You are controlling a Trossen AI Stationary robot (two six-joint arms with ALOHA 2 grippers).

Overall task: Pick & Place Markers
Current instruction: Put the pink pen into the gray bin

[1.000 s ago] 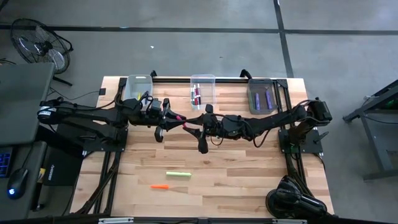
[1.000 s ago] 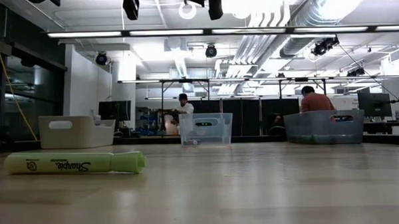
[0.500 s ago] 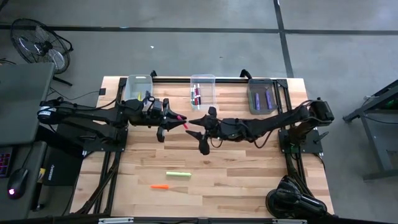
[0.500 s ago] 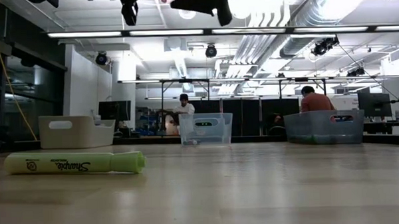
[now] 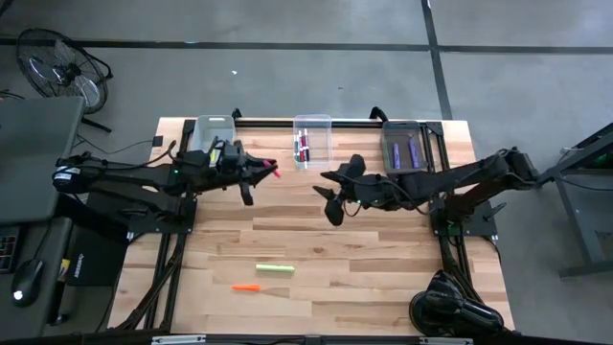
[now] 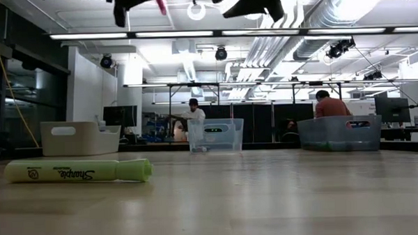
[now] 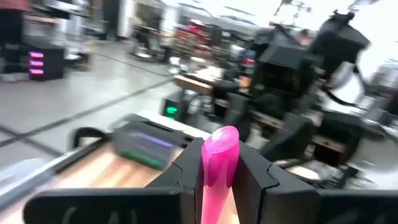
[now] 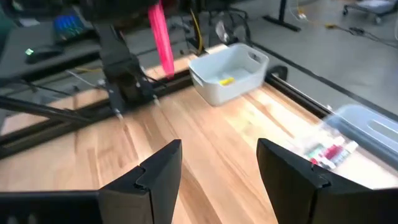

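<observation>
Pink marker (image 7: 219,163) clamped in left tool (image 7: 221,180).

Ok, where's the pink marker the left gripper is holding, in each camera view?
High view: the pink marker pokes out of the left gripper, just left of the middle bin.
Low view: at the top edge, left of centre, high above the table.
Left wrist view: centre, upright between the fingers.
Right wrist view: top, left of centre, beside the white bin.
Shared landmark: the middle bin, seen in high, low and right wrist views.

Two dark jointed arms (black cables trailing)
</observation>
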